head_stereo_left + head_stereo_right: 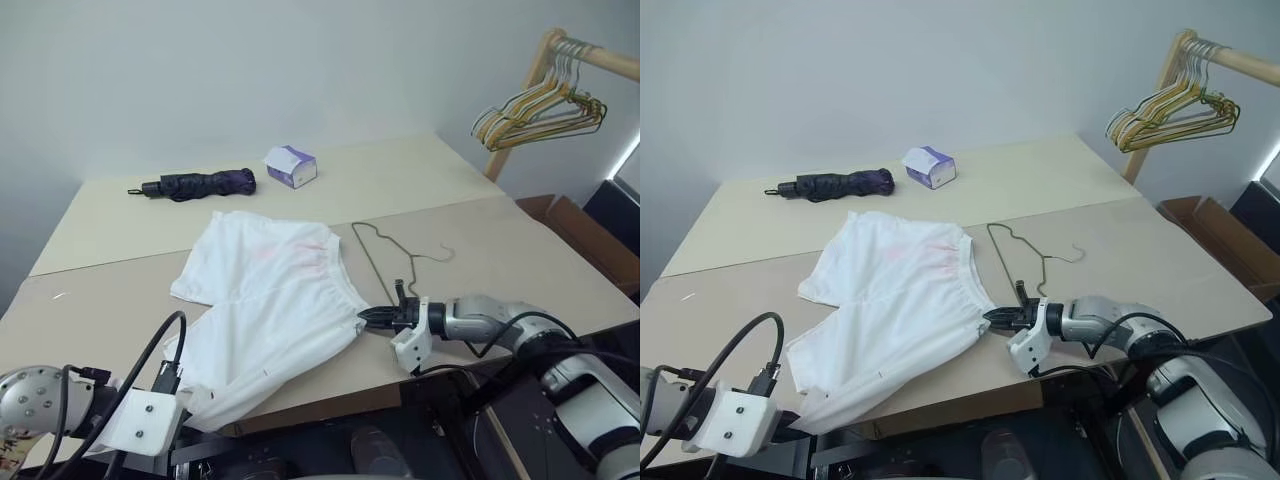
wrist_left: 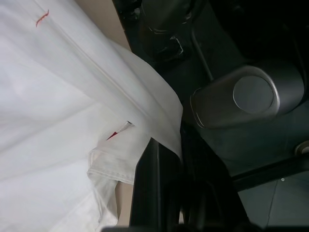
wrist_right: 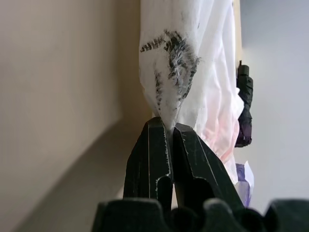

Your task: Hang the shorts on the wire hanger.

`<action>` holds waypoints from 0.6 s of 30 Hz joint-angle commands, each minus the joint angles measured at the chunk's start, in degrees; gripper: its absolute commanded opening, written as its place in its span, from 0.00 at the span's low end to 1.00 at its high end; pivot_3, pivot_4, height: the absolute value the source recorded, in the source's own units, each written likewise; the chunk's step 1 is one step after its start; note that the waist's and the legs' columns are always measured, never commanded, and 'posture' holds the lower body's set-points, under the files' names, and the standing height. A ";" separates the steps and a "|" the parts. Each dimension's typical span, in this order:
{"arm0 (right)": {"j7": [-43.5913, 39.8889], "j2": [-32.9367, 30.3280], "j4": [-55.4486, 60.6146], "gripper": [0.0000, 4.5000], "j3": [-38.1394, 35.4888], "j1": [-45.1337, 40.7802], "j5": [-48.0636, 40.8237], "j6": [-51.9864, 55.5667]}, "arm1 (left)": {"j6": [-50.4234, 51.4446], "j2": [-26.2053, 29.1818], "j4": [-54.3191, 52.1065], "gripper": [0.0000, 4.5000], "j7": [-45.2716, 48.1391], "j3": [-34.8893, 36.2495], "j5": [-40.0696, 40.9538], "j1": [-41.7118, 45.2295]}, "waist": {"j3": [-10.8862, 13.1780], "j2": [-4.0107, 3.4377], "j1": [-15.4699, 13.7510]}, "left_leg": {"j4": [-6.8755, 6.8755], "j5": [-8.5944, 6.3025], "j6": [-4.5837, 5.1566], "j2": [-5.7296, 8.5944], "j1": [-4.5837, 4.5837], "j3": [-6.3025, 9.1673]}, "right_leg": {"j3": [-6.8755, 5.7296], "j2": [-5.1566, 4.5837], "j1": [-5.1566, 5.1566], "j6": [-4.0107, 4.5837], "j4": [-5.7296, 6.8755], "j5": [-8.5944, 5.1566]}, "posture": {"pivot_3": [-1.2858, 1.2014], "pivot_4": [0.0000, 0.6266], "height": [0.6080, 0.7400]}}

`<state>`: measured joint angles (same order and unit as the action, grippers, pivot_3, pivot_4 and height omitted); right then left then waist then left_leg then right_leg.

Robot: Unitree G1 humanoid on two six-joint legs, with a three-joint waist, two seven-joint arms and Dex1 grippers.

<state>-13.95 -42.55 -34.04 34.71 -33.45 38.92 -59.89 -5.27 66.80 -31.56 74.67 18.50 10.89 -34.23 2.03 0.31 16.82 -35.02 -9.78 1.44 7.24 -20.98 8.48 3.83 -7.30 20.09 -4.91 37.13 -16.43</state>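
Shorts [image 1: 270,300] flat on bench [image 1: 520,250], near leg overhanging the edge; right gripper [image 1: 996,318] jaws clamped on waistband, left gripper [image 2: 164,159] jaws pinching leg hem; wire hanger [image 1: 385,255] beside waistband; risk: thin pinches slip when lifted, cloth slides off

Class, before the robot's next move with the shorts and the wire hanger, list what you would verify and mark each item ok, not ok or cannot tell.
1. Right gripper shut on the shorts at the waist edge: ok.
2. Left gripper shut on the shorts' lower corner: ok.
3. Shorts spread flat: not ok, the near corner hangs over the table edge.
4. Wire hanger free on the table beside the shorts: ok.
5. Hanger inside the shorts: not ok.
6. Umbrella and tissue box apart from the work: ok.
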 commanded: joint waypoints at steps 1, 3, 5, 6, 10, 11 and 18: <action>-4.02 -2.33 4.25 0.00 -3.73 2.36 -3.67 4.10 | -0.08 -0.02 1.24 0.01 2.60 0.31 0.90 -0.15 | 0.02 0.00 -0.48 | 0.00 -0.01 0.00 -0.02 -0.02 0.00 | -0.01 0.00 0.01 0.14 0.00 -0.08 | 0.42 0.03 1.00; -6.85 -2.85 6.95 0.07 -4.24 4.25 -5.72 5.60 | -0.81 -0.16 1.71 0.05 3.51 0.24 1.33 -0.14 | 0.03 -0.01 -0.83 | -0.01 -0.01 0.01 -0.02 -0.05 0.00 | -0.01 0.00 0.03 0.15 0.00 -0.09 | 0.42 0.03 1.00; -9.63 -3.53 9.48 0.19 -4.66 5.75 -7.03 6.93 | -2.07 -0.20 2.51 0.15 4.51 0.25 1.25 -0.06 | 0.04 -0.01 -1.27 | -0.01 -0.03 0.00 -0.02 -0.07 0.00 | -0.01 -0.01 0.03 0.18 0.00 -0.10 | 0.42 0.03 1.00; -10.71 -3.78 10.46 0.27 -4.89 6.35 -7.55 7.50 | -2.15 -0.29 2.71 0.22 4.93 0.38 1.47 -0.07 | 0.05 -0.01 -1.60 | -0.01 -0.04 -0.01 -0.02 -0.07 -0.03 | -0.01 -0.02 0.04 0.22 -0.01 -0.13 | 0.42 0.03 1.00; -14.40 -4.85 14.12 0.58 -6.30 9.09 -9.80 10.09 | -1.93 -1.10 3.48 0.51 7.12 2.03 4.22 0.19 | 0.05 0.01 -2.18 | -0.02 -0.30 -0.42 -0.06 -0.07 -0.05 | 0.00 -0.03 0.04 0.27 -0.01 -0.16 | 0.43 0.03 1.00; -15.41 -5.30 15.08 0.65 -6.69 9.79 -10.45 10.69 | -1.93 -1.18 3.91 0.58 7.82 2.76 4.97 0.39 | 0.05 0.01 -2.42 | -0.03 -0.31 -0.44 -0.07 -0.07 -0.05 | -0.01 -0.03 0.03 0.29 -0.01 -0.18 | 0.43 0.03 1.00; -32.92 -14.46 30.98 0.99 -10.95 19.28 -27.42 25.74 | 1.16 -0.57 10.64 0.85 10.89 7.37 11.83 7.79 | 0.09 -0.02 -5.86 | -0.14 -0.49 -0.36 -0.08 -0.14 -0.02 | -0.12 -0.13 0.08 0.26 -0.02 -0.34 | 0.43 0.02 1.00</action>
<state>-41.68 -55.47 -6.12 24.30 -15.51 15.72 -38.19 -5.12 65.74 -22.08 85.47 23.69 20.00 -27.96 2.12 0.29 10.96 -35.21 -10.34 1.11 7.14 -21.12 8.49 3.64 -7.44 20.23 -4.63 37.10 -16.82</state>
